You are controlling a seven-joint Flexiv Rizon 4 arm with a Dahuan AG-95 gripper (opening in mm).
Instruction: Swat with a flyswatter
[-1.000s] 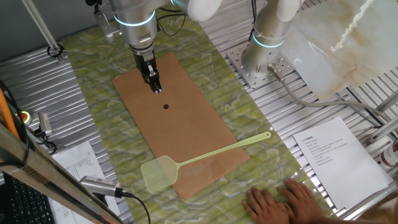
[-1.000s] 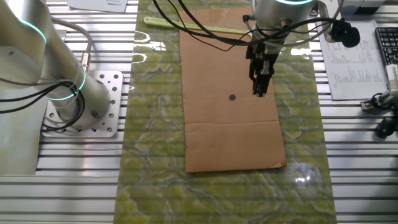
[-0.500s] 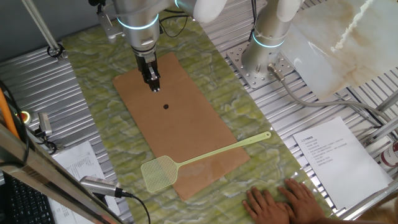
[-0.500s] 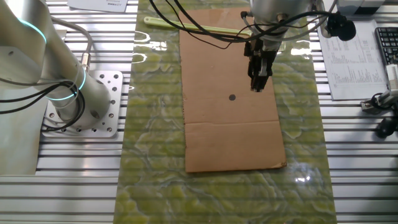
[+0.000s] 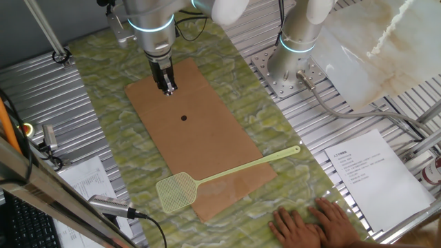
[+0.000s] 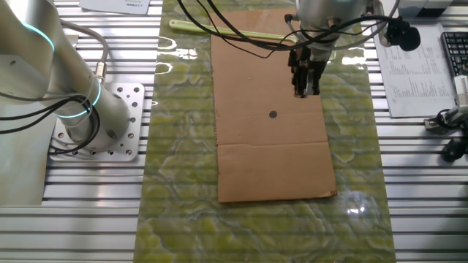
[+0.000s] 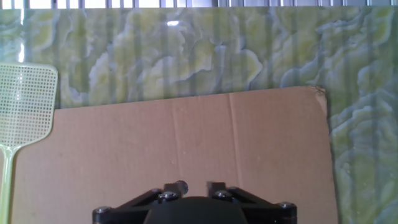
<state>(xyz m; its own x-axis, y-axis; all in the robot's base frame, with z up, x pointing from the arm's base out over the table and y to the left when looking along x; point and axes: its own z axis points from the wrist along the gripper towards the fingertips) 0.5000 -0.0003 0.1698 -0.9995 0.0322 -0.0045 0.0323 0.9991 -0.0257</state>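
Observation:
The pale yellow-green flyswatter (image 5: 180,189) lies across the near end of the brown cardboard board (image 5: 207,141), head at the left, handle running to the right. In the other fixed view only its handle (image 6: 219,30) shows at the top. In the hand view its mesh head (image 7: 28,102) lies at the left edge. My gripper (image 5: 166,89) hangs over the far end of the board, far from the flyswatter, beyond a small black dot (image 5: 184,118). In the hand view its fingertips (image 7: 178,185) stand slightly apart with nothing between them. It also shows in the other fixed view (image 6: 305,90).
A person's hands (image 5: 310,222) rest on the mat at the near edge. A second arm's base (image 5: 289,69) stands at the right. Printed sheets (image 5: 365,165) lie at the right. Cables and a keyboard (image 5: 27,227) are at the left.
My gripper has stayed in about the same place. The flyswatter has not moved.

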